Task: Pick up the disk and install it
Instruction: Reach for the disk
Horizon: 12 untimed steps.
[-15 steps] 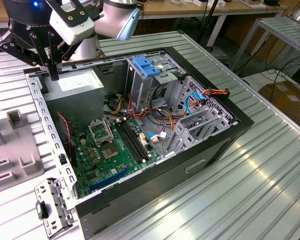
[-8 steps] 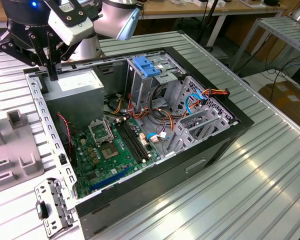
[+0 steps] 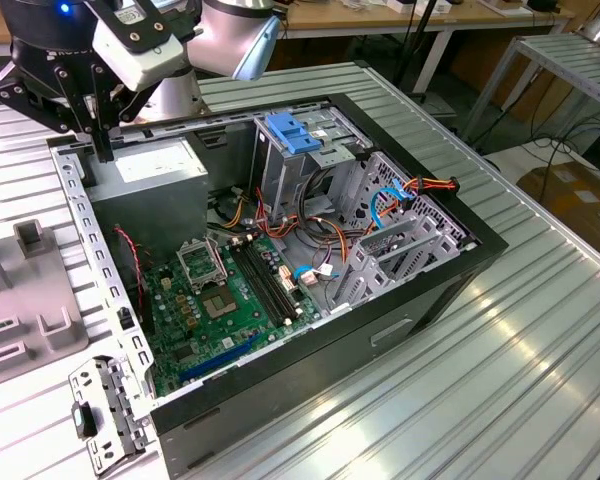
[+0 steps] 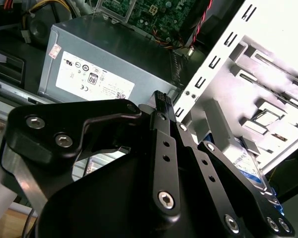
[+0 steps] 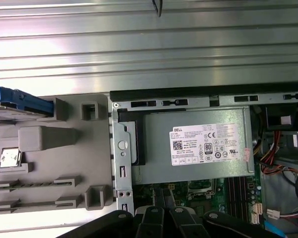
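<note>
1. Reads as the first step, the reach toward the disk (image 5: 22, 105): not yet picked up, not yet installed.
2. Sits in the grey fixture (image 5: 49, 163) on the worktop (image 3: 430, 400), just beside the open computer case (image 3: 430, 290), on the exterior view's left of it. Shows its blue rail in the first wrist view, and lies partly behind the gripper's links in the second wrist view.
3. Above the far end of the case, on the exterior view's left: the gripper (image 3: 102, 150), over the edge of the power supply (image 3: 150, 165) and near the fixture, touching nothing.
4. Fingers drawn narrow, tips all but together, nothing between them.
5. Calls, by my judgement, for a shift off the case toward the fixture, a widening of the fingers to span the disk, and an approach square to it, clear of the fixture's posts.
6. Inside the case, at the far side: a bare light-blue bracket (image 3: 292, 133) atop the drive cage. Looks a likely area for the install; cannot tell the exact slot.
</note>
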Available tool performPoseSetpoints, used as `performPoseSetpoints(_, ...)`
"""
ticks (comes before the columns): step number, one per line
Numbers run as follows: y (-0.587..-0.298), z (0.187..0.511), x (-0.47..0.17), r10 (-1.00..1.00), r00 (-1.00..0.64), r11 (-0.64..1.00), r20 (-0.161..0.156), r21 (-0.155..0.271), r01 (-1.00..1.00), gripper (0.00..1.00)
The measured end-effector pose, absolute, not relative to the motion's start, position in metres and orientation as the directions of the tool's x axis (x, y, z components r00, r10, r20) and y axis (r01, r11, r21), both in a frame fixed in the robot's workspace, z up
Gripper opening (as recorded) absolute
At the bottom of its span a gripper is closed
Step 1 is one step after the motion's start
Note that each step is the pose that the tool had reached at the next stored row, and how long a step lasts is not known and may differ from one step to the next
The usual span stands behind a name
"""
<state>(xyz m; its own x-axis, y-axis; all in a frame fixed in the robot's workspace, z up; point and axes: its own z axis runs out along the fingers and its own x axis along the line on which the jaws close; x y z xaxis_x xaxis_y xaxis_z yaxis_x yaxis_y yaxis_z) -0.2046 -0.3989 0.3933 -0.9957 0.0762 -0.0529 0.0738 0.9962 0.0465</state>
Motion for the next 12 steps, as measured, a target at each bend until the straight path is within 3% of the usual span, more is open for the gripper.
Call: performPoseSetpoints(12,-0.3989,0.3933,-0.2069,0.076,-0.996,0.996,-0.053,0.046,0.074,0.11)
